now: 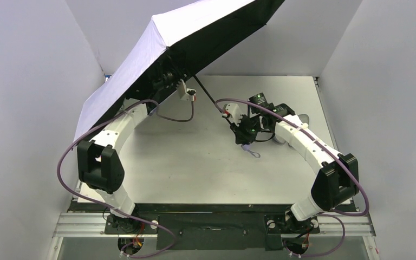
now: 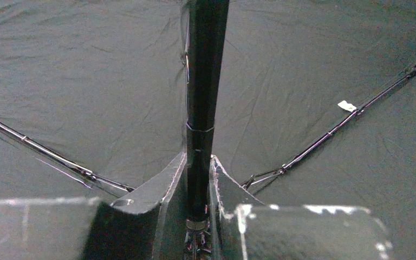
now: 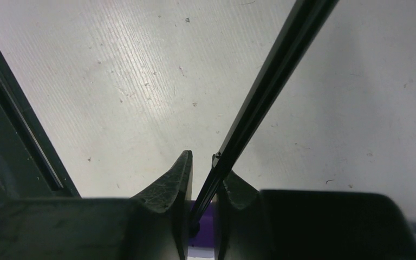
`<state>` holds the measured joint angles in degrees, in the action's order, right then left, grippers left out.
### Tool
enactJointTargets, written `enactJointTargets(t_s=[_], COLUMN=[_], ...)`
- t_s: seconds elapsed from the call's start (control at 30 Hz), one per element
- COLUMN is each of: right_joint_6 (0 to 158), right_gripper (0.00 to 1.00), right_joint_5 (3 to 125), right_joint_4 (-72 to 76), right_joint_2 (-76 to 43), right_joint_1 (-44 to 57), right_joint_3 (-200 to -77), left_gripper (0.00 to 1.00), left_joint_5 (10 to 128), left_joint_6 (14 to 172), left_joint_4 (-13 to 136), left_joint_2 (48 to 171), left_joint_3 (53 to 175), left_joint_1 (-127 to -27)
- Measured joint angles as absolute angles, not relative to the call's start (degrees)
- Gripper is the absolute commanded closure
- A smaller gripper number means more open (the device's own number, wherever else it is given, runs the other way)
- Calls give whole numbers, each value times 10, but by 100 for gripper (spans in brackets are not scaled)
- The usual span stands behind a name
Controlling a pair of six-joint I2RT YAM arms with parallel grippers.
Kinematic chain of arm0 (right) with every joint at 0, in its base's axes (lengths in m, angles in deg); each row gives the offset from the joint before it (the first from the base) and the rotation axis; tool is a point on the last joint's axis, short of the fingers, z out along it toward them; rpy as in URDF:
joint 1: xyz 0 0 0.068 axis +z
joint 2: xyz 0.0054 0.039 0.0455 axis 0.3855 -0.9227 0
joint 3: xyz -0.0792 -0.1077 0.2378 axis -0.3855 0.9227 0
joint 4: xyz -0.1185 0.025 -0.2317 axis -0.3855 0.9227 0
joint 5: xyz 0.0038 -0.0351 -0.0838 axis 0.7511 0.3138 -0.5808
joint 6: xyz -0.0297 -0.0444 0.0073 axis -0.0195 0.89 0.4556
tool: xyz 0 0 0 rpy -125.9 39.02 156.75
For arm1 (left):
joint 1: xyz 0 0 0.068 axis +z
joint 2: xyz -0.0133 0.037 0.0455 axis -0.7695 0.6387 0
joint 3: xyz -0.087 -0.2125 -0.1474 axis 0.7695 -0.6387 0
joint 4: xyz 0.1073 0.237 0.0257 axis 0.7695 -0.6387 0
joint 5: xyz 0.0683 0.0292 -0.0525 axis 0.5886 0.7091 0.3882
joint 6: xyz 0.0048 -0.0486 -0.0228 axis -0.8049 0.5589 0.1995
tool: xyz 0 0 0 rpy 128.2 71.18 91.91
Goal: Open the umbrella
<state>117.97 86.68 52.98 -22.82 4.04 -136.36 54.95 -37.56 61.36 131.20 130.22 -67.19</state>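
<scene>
Umbrella (image 1: 157, 54) is tilting wide open; left tool (image 2: 198, 184) and right tool (image 3: 206, 173) are each gripping its shaft (image 3: 271, 81). It risks slipping or bending if the arms are pulling unevenly.

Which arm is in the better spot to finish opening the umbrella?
Probably left. The left claw grips the shaft right under the canopy, so it can push up. The right claw only holds the handle end.

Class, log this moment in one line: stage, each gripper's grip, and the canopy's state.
stage: umbrella open | left gripper: shut on shaft under canopy | right gripper: shut on lower shaft | canopy: spread, tilted
</scene>
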Motion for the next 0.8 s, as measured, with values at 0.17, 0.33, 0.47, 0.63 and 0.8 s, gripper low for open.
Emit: enactJointTargets(t_s=[0.17,0.33,0.47,0.63,0.8], right_joint_6=[1177,1175,1170,1167,1166], right_gripper=[100,100,100,100,100], right_joint_5=[864,861,857,853,849], right_joint_4=[518,493,480,462,448], right_joint_2=[-226,-218,-214,-214,-214], right_joint_1=[40,39,39,39,39], right_joint_3=[-1357,-1344,-1338,-1333,-1333], left_gripper=[89,90,91,89,81], left_joint_5=[546,547,547,553,565], left_joint_6=[-375,-375,-375,-376,-376], left_joint_4=[602,588,586,585,587], left_joint_2=[1327,1343,1354,1363,1379], left_joint_3=[1322,1344,1356,1367,1383], left_joint_1=[-672,-671,-671,-670,-670])
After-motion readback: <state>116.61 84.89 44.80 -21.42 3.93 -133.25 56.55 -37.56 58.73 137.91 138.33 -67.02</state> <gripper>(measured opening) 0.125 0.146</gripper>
